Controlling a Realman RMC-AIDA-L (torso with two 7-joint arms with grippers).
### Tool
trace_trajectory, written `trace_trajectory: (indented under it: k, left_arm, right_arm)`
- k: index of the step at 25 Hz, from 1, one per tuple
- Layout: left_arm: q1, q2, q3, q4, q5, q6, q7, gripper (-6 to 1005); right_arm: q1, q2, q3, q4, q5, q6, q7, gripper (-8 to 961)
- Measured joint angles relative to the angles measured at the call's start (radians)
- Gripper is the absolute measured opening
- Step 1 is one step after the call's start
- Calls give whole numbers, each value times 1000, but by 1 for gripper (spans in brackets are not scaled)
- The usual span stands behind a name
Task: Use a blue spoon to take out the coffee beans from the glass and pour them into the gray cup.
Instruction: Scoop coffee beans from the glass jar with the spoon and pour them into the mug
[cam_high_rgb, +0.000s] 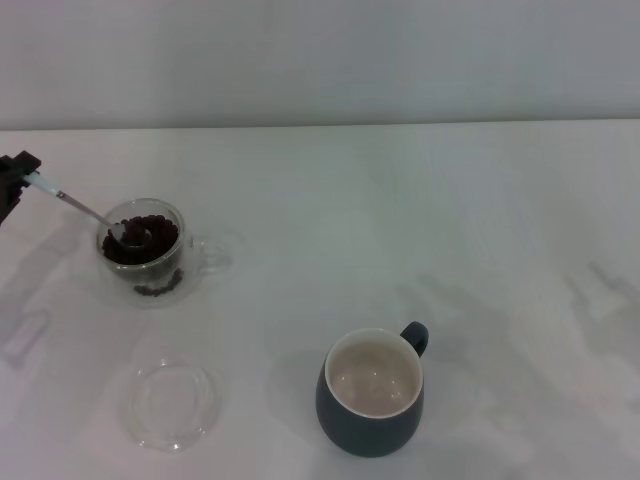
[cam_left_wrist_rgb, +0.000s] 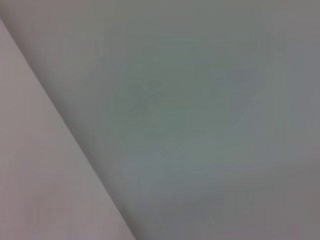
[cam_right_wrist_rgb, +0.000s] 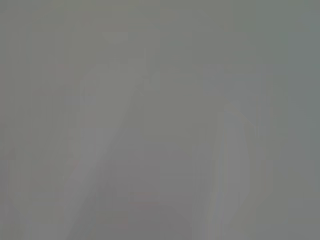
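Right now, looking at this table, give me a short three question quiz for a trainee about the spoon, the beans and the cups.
1. True or false: the bowl of the blue spoon rests among the coffee beans inside the glass.
2. Which gripper holds the spoon? A) the left gripper, at the table's left edge. B) the right gripper, above the mug. C) neither.
3. Fill in: the inside of the gray cup holds ____ beans so far.

Key
1. True; the spoon slants down from the gripper into the glass.
2. A; the right gripper shows in no view.
3. No; its cream inside is bare. The clear glass dish nearby is bare too.
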Motion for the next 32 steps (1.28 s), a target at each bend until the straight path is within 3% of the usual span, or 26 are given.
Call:
trace_trajectory:
  k: [7, 15, 24, 32]
  left_arm:
    - [5, -1, 0, 11, -4, 37, 13, 130]
    - [-38, -9, 8, 13, 33, 78, 32, 129]
    - [-113, -36, 14, 4, 103, 130, 18, 130]
    - [-148, -67, 73, 5, 116, 184, -14, 130]
  right_arm:
    - [2, 0, 4, -11, 2, 0, 0, 348]
    - [5, 0, 4, -20, 3, 9, 0, 348]
    - [2, 0, 3, -21, 3, 17, 0, 348]
    - [0, 0, 5, -19, 3, 19, 0, 348]
